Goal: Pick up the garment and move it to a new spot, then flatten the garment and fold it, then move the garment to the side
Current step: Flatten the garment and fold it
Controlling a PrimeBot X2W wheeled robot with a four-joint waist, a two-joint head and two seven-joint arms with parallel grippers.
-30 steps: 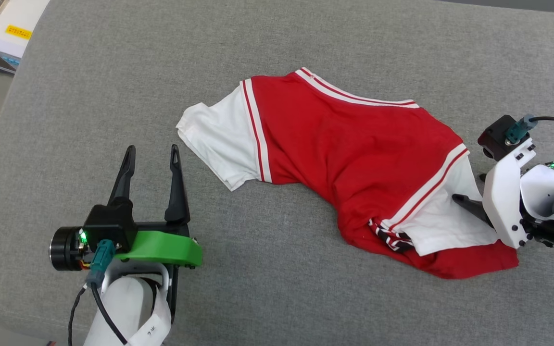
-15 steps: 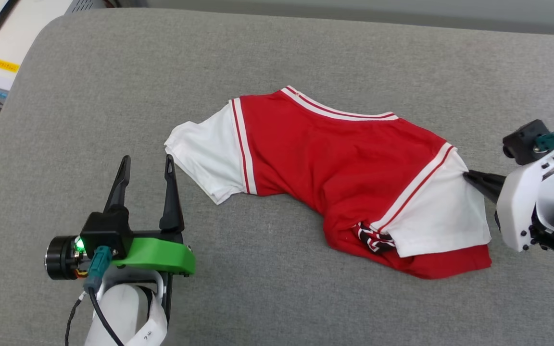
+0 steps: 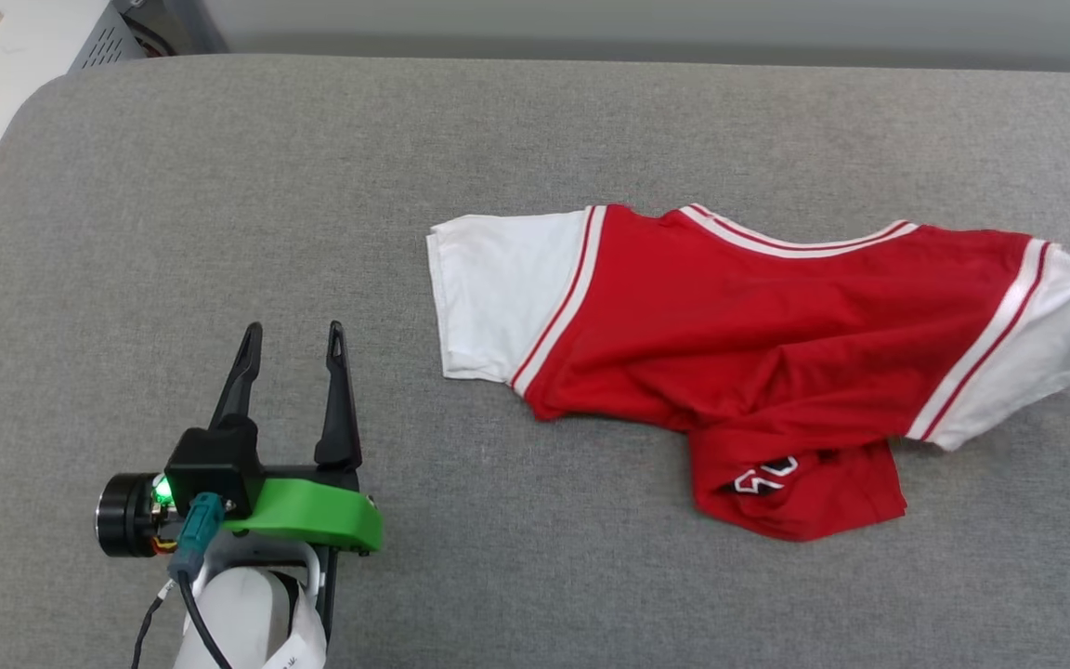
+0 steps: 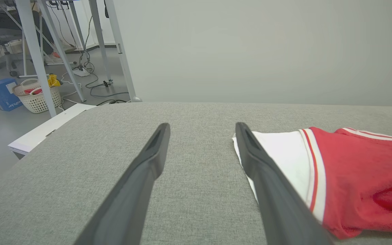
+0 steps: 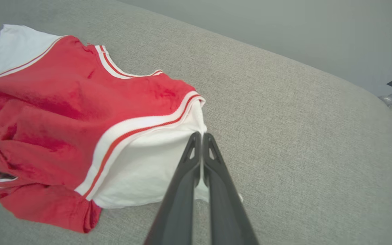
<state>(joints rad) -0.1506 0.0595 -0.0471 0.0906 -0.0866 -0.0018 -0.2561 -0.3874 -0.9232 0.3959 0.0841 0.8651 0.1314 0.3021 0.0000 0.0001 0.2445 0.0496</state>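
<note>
I note right claw (image 5: 201, 135) just pinched the garment (image 3: 730, 321) by its white sleeve, stretching it out: relocation begun; left claw (image 3: 295, 327) idle, wide.

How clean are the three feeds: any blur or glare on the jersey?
Head view: soft, even light, no glare; the jersey is sharp, only its right-edge white sleeve smears slightly. Left wrist view: the left pincer blurs toward the bottom edge, the red looks grainy. Right wrist view: the red looks oversaturated; the right pincer, shut on the sleeve, is soft low down.
</note>
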